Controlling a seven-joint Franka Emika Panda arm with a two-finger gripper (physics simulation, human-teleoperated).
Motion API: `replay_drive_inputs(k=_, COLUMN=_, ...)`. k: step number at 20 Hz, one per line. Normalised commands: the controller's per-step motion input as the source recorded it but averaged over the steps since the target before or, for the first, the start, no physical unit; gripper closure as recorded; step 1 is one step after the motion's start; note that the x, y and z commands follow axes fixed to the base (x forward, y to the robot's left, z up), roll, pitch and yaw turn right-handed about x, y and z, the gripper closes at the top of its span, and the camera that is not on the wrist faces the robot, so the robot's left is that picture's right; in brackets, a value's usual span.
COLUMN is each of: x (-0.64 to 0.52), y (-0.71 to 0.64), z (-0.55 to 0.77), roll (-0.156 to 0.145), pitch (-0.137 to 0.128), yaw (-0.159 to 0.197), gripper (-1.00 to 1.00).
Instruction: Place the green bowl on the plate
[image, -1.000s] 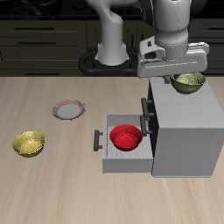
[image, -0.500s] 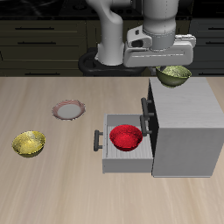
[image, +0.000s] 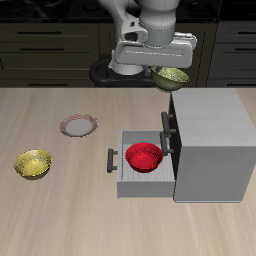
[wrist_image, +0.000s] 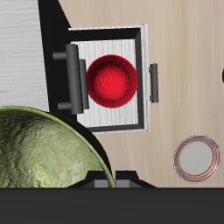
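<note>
Exterior view, front to back: yellow bowl (image: 32, 164); red bowl (image: 144, 156) in the cabinet's open drawer (image: 140, 170); the plate (image: 79, 126), bare. The gripper (image: 168, 66), jaws closed on the green bowl (image: 172, 76), holds it aloft above the cabinet's (image: 211, 145) back corner. Lifted; carry and placement remain.

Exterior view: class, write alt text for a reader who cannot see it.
A robot arm's tool holds the green bowl in the air, above the table and beside the top of a grey cabinet. The cabinet's open drawer holds a red bowl; the plate and a yellow bowl sit apart on the wooden table.
</note>
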Motion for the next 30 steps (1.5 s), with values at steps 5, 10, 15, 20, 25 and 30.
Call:
replay_drive_inputs(k=5, x=-0.19, y=-0.32, z=-0.05, roll=-0.055, pitch=-0.003, yaw=0.002, gripper=1.0)
replay_drive_inputs(k=10, x=-0.26, y=-0.47, z=-0.01, roll=-0.05, pitch=-0.011, yaw=0.003, gripper=1.0)
replay_drive_inputs(k=15, x=-0.19, y=-0.38, z=-0.07, roll=-0.002, pitch=-0.005, yaw=0.027, gripper=1.0)
replay_drive_inputs(k=20, x=-0.16, y=-0.32, z=-0.03, roll=-0.017, pitch=-0.002, yaw=0.009, gripper=1.0)
replay_drive_inputs(k=25, x=-0.13, y=-0.36, z=0.09, roll=-0.013, pitch=-0.033, yaw=0.002, gripper=1.0)
replay_drive_inputs(k=30, x=-0.07, y=-0.12, z=-0.01, roll=0.018, pitch=-0.016, yaw=0.019, gripper=1.0)
